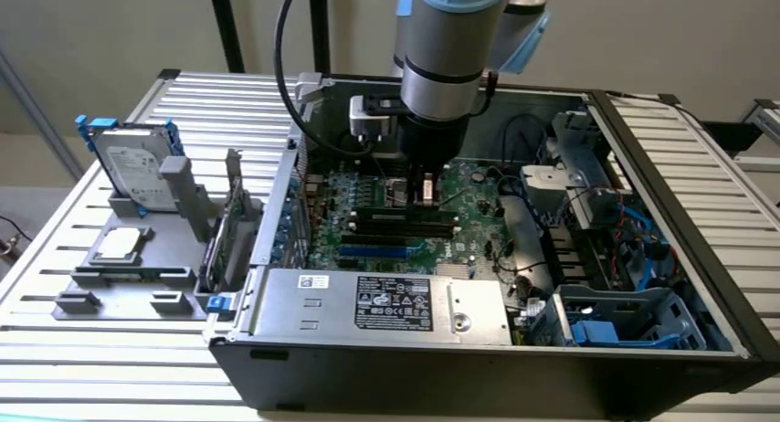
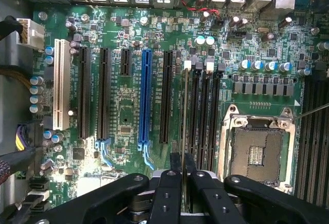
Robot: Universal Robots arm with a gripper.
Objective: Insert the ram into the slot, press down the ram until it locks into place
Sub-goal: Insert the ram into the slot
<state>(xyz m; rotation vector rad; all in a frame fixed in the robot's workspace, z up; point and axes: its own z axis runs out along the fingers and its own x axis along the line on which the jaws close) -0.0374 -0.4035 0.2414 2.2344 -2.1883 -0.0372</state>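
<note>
In the wrist view my gripper [image 2: 183,163] is shut on the ram [image 2: 184,111], which appears edge-on as a thin line running away from the fingers [image 2: 172,183]. The ram hangs over the bank of parallel black memory slots [image 2: 206,116], along the side of the bank nearest the long black expansion slot; whether it touches a slot I cannot tell. In the exterior view the gripper [image 1: 425,195] reaches down into the open computer case, with the ram [image 1: 426,188] just above the black slots [image 1: 403,223] on the motherboard.
A blue slot [image 2: 145,98] and a square metal processor socket [image 2: 257,152] flank the memory slots. The power supply [image 1: 378,303] sits at the case front and a blue drive cage [image 1: 622,323] on the exterior view's right. A fixture with a hard drive [image 1: 128,171] stands outside the case.
</note>
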